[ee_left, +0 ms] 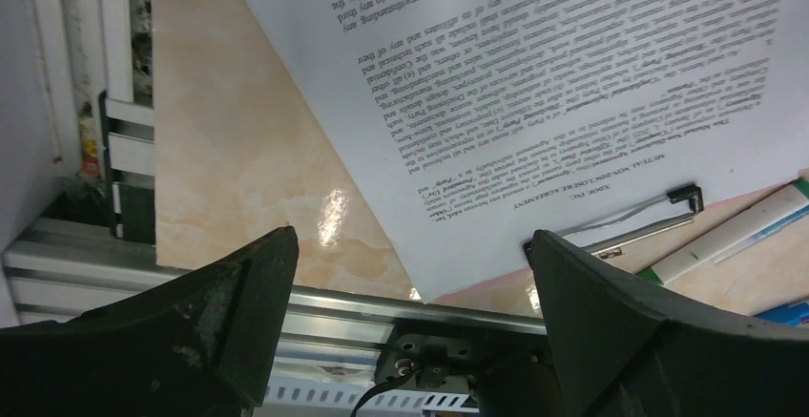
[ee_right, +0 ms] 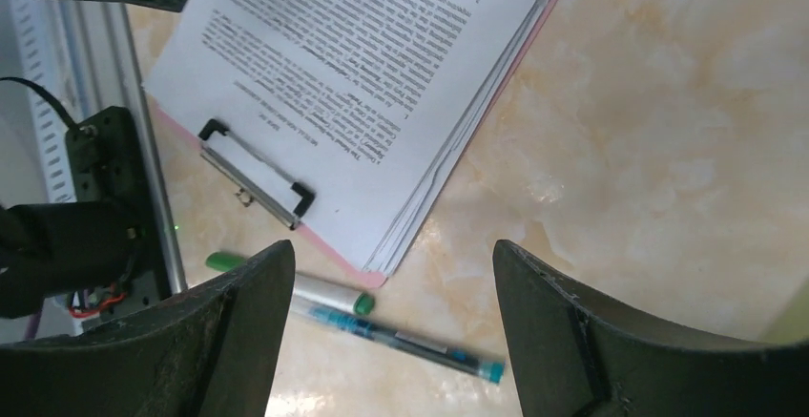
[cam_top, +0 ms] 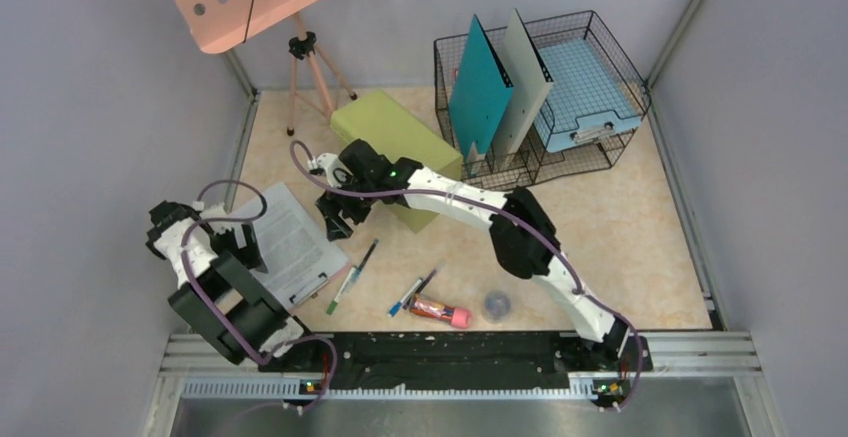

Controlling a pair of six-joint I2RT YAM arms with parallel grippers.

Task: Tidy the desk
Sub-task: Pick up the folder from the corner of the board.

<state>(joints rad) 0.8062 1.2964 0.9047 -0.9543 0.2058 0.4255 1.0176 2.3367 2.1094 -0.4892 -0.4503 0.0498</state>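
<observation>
The flat beige marble-patterned bench (cam_top: 620,227) lies under both arms, its long axis running left to right. Above it the left gripper (ee_left: 410,245) gapes wide, empty; the right gripper (ee_right: 393,255) stands open, touching nothing.

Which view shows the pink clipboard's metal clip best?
Right wrist view: the silver metal clip with black ends lies whole and sharp on the printed pages. Left wrist view shows it at a flatter angle, beside a finger. In the top view it is small but can be made out.
</observation>
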